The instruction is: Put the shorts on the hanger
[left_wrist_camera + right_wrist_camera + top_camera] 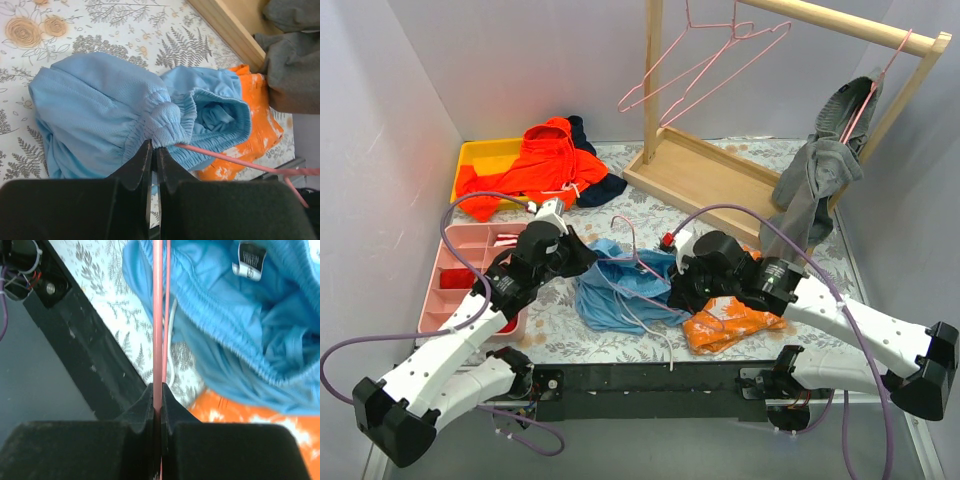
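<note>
Fingers of the left gripper (154,148) are pinched together on the gathered waistband of the shorts (90,110); right gripper (157,388) is clamped on the hanger (158,315) wire. Shorts lie bunched on the counter (125,30), touching an orange cloth (260,125).

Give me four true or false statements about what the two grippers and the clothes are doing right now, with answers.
1. The left gripper pinches the waistband of the shorts. True.
2. The right gripper is open and empty. False: it is shut on the pink hanger.
3. A grey garment hangs from the wooden rack. True.
4. The shorts hang on the rack. False: they lie on the table.
</note>
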`<state>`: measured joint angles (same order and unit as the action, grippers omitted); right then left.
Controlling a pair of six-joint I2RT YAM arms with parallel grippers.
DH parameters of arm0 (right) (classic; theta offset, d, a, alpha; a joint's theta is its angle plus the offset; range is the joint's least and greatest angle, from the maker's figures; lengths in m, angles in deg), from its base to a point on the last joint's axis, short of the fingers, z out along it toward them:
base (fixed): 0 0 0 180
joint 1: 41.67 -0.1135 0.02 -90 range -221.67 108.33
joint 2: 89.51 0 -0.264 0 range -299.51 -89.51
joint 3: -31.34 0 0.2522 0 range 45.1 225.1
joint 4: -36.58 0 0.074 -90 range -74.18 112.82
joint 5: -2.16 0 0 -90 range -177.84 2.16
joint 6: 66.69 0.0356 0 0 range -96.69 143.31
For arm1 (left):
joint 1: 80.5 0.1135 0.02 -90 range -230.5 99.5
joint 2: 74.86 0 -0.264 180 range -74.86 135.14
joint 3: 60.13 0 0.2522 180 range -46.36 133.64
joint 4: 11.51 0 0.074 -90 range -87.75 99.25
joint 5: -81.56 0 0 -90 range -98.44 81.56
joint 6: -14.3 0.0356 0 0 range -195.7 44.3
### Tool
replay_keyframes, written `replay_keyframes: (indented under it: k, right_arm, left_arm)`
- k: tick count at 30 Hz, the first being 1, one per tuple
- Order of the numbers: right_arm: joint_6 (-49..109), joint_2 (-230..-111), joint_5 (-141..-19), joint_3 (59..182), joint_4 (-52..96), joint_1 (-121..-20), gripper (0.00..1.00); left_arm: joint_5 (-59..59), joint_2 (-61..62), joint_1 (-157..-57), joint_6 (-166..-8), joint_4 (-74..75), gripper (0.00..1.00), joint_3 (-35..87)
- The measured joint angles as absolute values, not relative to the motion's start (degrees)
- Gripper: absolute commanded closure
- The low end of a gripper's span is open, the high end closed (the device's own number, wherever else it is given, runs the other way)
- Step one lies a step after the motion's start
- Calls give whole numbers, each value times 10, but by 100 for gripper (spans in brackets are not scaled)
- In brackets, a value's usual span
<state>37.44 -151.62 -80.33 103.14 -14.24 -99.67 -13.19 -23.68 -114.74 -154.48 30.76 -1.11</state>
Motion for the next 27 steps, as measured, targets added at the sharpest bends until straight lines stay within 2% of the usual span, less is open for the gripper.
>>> replay_keyframes:
  k: [6, 7, 8, 9, 10, 13, 16, 22, 24, 27]
  right_arm:
    - [350, -1480, -821, 890, 56, -1000, 99]
    - [349, -1477, -826, 873, 81, -1001, 99]
    - [349, -1473, -831, 852, 115, -1001, 99]
    - [350, -1470, -834, 834, 143, -1002, 99]
    - [350, -1467, -836, 809, 185, -1003, 99]
    - [351, -1467, -841, 771, 265, -1004, 99]
    - [351, -1471, -843, 770, 282, -1004, 99]
    - [351, -1481, -843, 770, 304, -1004, 99]
    - [351, -1481, -843, 770, 306, -1004, 99]
    - [351, -1481, -843, 770, 307, -1004, 99]
  left_arm:
    - [-90, -245, -1148, -1503, 317, 100, 13]
    - [-88, -243, -1148, -1500, 320, 96, 17]
    - [-85, -240, -1148, -1496, 323, 87, 21]
    - [-82, -236, -1147, -1492, 324, 83, 26]
    - [-79, -233, -1147, -1487, 324, 70, 30]
    - [-46, -232, -1147, -1462, 312, 50, 44]
    - [-9, -244, -1148, -1443, 297, 43, 44]
    - [63, -252, -1158, -1394, 242, 35, 53]
    - [59, -245, -1182, -1378, 229, 30, 56]
    - [15, -221, -1256, -1345, 223, 30, 68]
